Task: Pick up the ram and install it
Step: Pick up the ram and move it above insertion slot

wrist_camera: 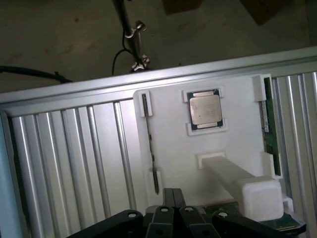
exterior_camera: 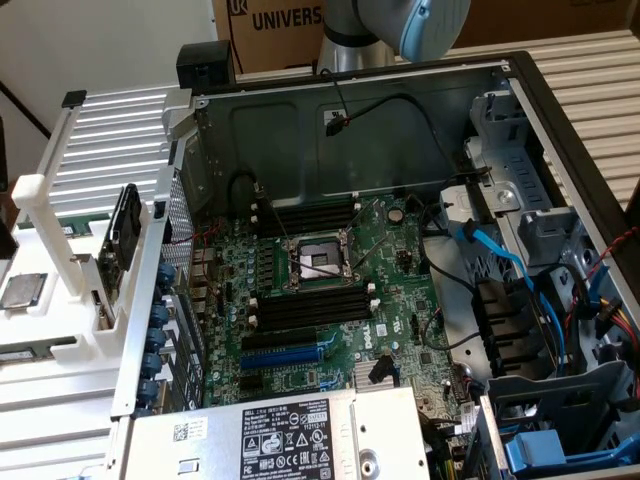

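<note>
**Claw.** In the wrist view the gripper (wrist_camera: 172, 192) is clenched: its two dark fingers (wrist_camera: 168, 198) are pressed together with nothing between them. It hangs over the white holder (wrist_camera: 171, 134), close to one end of a thin ram stick standing on edge in that holder, and touches none of the parts.

**Task item.** The other ram (wrist_camera: 268, 124) stick stands on edge in a clip channel along one side of the white holder. It is not grasped and is well apart from the fingertips. A processor chip (wrist_camera: 204, 110) lies flat in a recess between the two ram sticks. A white bar ending in a block (wrist_camera: 257, 196) rises from the holder between them as well.

**Surroundings.** The holder rests on a ribbed aluminium table (wrist_camera: 64, 153). In the exterior view the open computer case (exterior_camera: 560, 110) lies to the right. Its motherboard (exterior_camera: 390, 270) carries a CPU socket (exterior_camera: 318, 262) with black memory slots (exterior_camera: 310, 310) on its near and far sides. A blue expansion slot (exterior_camera: 290, 357) lies nearer. The arm (exterior_camera: 400, 25) is at the far edge.
</note>
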